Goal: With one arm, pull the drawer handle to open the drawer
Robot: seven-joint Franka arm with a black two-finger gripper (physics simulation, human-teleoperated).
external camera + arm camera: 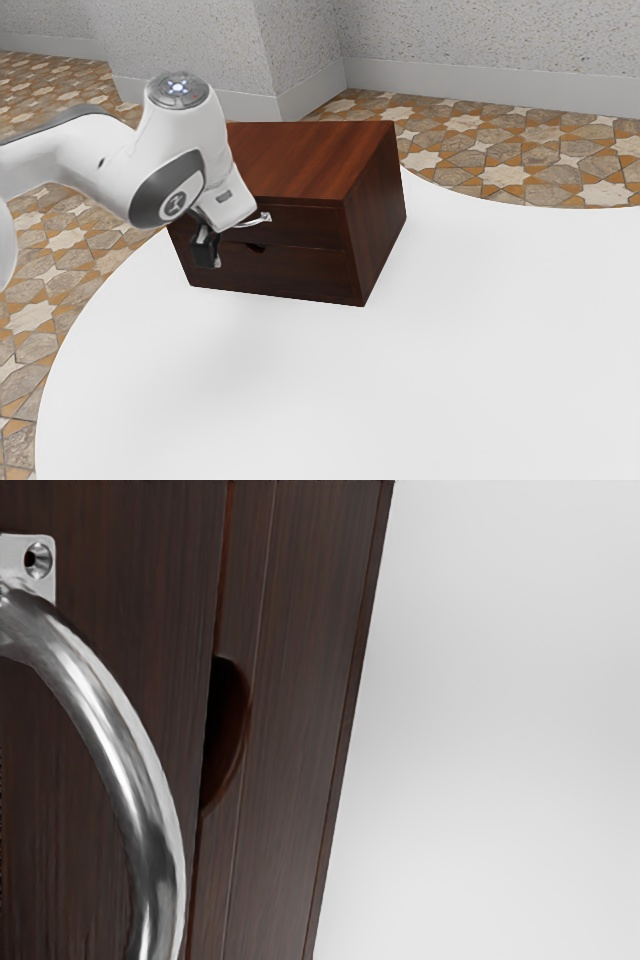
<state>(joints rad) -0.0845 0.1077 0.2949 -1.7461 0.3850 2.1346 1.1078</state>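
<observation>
Wrist view: curved polished-steel handle (125,770) mounted on dark-grained upper drawer (100,600) of the cabinet (310,160). Gripper (205,248) at cabinet's front face, beside handle; open or closed, cannot tell.

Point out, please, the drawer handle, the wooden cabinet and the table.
drawer handle (120,745): wrist view, curved bar's middle.
wooden cabinet (300,155): exterior view, top face.
table (450,350): exterior view, bare white top.

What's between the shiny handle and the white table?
The lower drawer, with its dark notch, lies between handle and table. Both the exterior and wrist views show it.
</observation>
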